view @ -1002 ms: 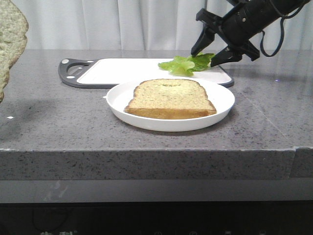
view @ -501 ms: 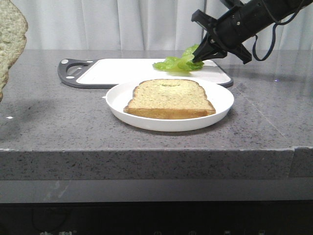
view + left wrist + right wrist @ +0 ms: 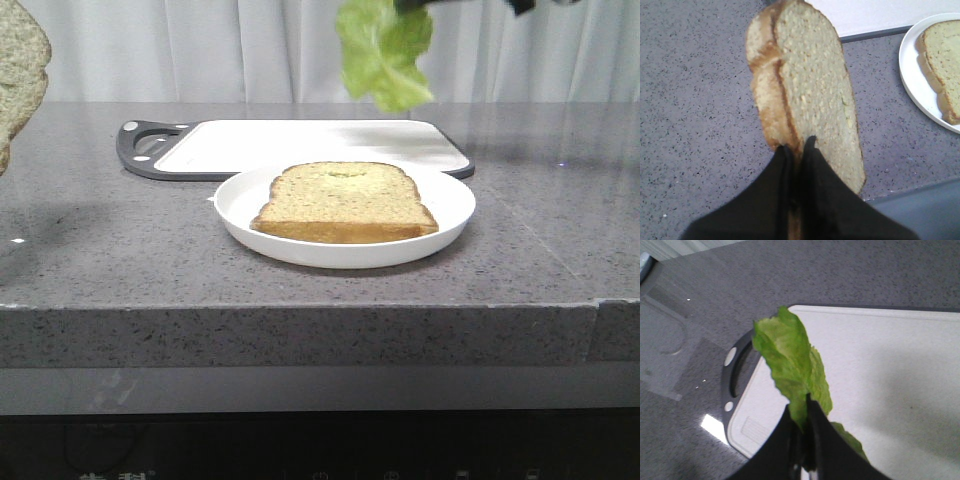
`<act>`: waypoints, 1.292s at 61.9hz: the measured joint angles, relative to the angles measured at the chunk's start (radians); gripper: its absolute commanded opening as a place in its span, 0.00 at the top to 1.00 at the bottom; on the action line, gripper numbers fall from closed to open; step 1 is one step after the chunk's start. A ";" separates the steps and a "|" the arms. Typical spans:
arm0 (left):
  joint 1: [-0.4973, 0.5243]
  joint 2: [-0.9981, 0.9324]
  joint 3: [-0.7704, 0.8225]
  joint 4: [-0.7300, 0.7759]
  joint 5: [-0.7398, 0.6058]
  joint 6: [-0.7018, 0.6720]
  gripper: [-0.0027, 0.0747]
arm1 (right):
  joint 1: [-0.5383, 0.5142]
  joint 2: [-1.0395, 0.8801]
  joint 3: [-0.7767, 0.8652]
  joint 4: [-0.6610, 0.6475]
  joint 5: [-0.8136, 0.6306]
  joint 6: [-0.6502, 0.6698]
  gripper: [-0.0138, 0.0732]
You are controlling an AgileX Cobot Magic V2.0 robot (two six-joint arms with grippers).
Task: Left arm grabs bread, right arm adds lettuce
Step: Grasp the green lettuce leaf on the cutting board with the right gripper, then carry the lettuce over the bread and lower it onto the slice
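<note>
My left gripper (image 3: 797,142) is shut on the lower edge of the bread (image 3: 810,85), a thick slice with a golden crust, held upright above the grey counter. In the front view only this bread (image 3: 20,70) shows, at the far left edge. My right gripper (image 3: 802,402) is shut on the bright green lettuce (image 3: 790,355) and holds it in the air over the cutting board. In the front view the lettuce (image 3: 385,55) hangs high above the plate's far side, with the gripper almost wholly cut off at the top edge.
A white plate (image 3: 240,215) at the counter's middle carries a second bread slice (image 3: 345,195), lying flat. Behind it lies a white cutting board (image 3: 300,140) with a dark grey handle frame. The counter's front edge runs close below the plate.
My right gripper closed on the lettuce on the cutting board and lifted it up, nearly out of the front view. The held bread at left barely moved.
</note>
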 measured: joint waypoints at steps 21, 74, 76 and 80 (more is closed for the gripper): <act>0.000 0.000 0.000 0.000 -0.002 0.000 0.99 | 0.000 -0.374 0.453 0.235 0.007 -0.298 0.94; 0.000 0.000 0.000 0.000 -0.005 -0.002 0.99 | 0.095 -0.447 0.921 0.758 0.080 -0.725 0.94; 0.000 0.000 0.000 0.000 -0.005 -0.002 0.99 | 0.095 -0.447 0.921 0.760 0.080 -0.725 0.94; 0.000 0.000 0.000 0.000 -0.005 -0.002 0.99 | 0.096 -0.441 0.921 0.762 0.082 -0.727 0.94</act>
